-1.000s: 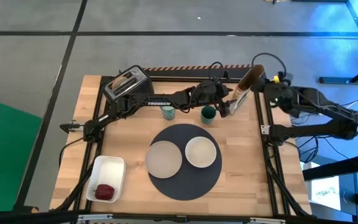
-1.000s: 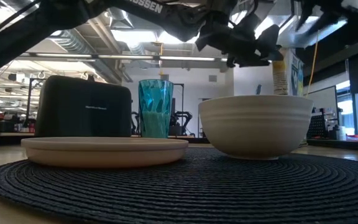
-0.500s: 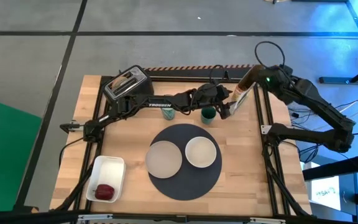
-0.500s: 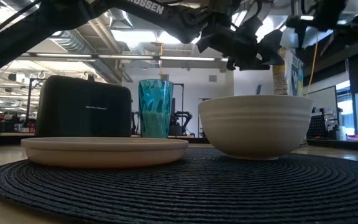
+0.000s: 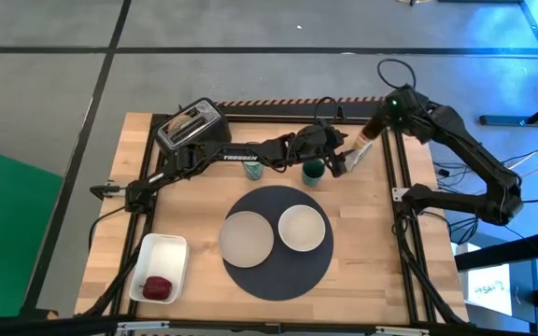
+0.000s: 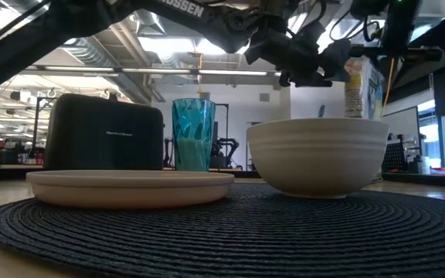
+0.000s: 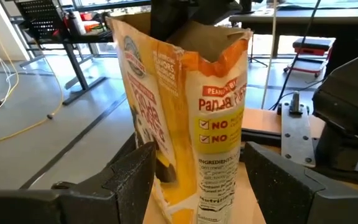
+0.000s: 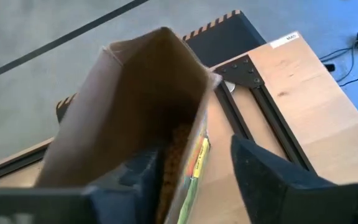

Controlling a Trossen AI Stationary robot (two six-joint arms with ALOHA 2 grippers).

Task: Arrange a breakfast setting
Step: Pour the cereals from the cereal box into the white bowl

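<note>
Flanking a cereal bag (image 7: 191,118) at the table's far edge, the left gripper (image 7: 191,180) gapes; right gripper (image 8: 191,180) straddles its open top (fingers apart).

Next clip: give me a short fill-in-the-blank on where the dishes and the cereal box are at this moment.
1. The plate and the white bowl both sit on the round dark ____.
2. The small red fruit lies in the white ____.
3. The left tool has its fingers on either side of an opened cereal ____.
4. The black toaster stands at the table's far ____ corner in the high view.

Missing words: mat; tray; box; left
</note>
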